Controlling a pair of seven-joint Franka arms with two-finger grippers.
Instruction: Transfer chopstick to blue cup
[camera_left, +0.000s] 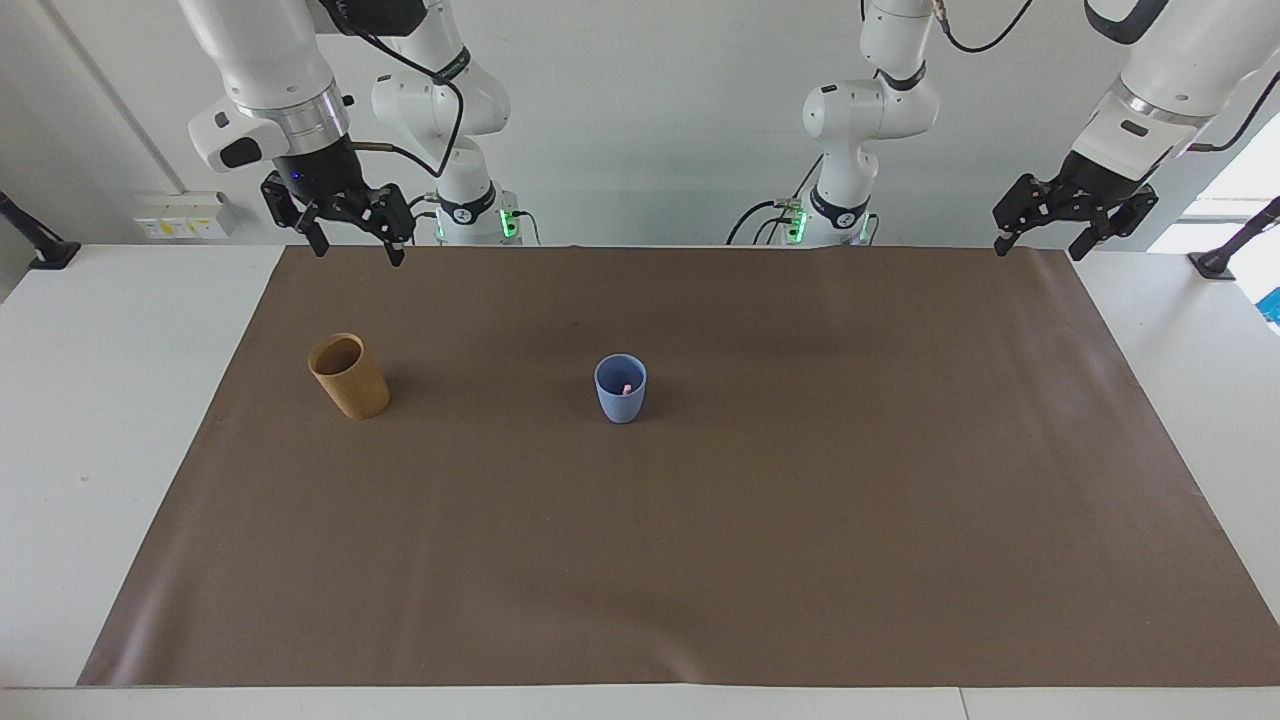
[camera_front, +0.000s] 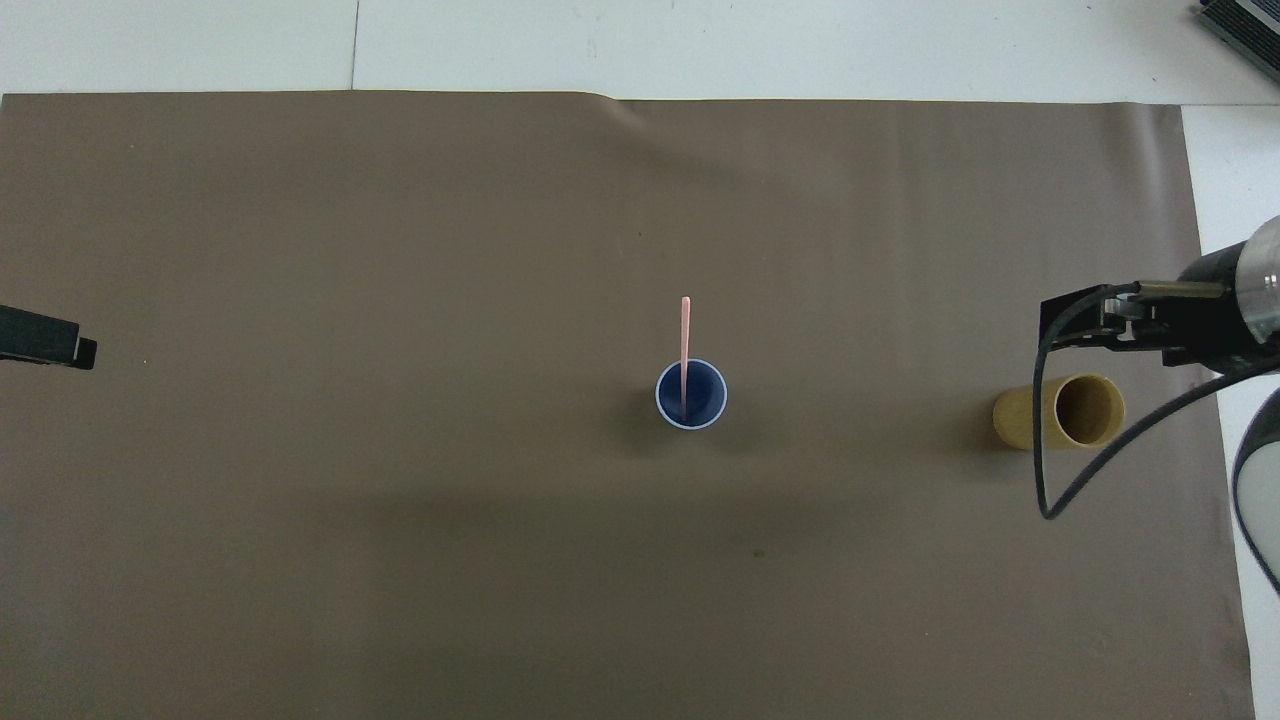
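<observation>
The blue cup (camera_left: 621, 389) stands upright in the middle of the brown mat; it also shows in the overhead view (camera_front: 705, 408). A pale pink chopstick (camera_front: 685, 335) stands in it and sticks up out of the rim; in the facing view only its pink end (camera_left: 626, 388) shows inside the cup. My right gripper (camera_left: 352, 243) is open and empty, up in the air over the mat, above the tan holder's end of the table; it also shows in the overhead view (camera_front: 1050, 322). My left gripper (camera_left: 1036, 243) is open and empty, and waits over the mat's edge at the left arm's end.
A tan-brown cylindrical holder (camera_left: 349, 376) stands on the mat toward the right arm's end, beside the blue cup; its inside looks empty in the overhead view (camera_front: 1062, 411). The brown mat (camera_left: 700, 560) covers most of the white table.
</observation>
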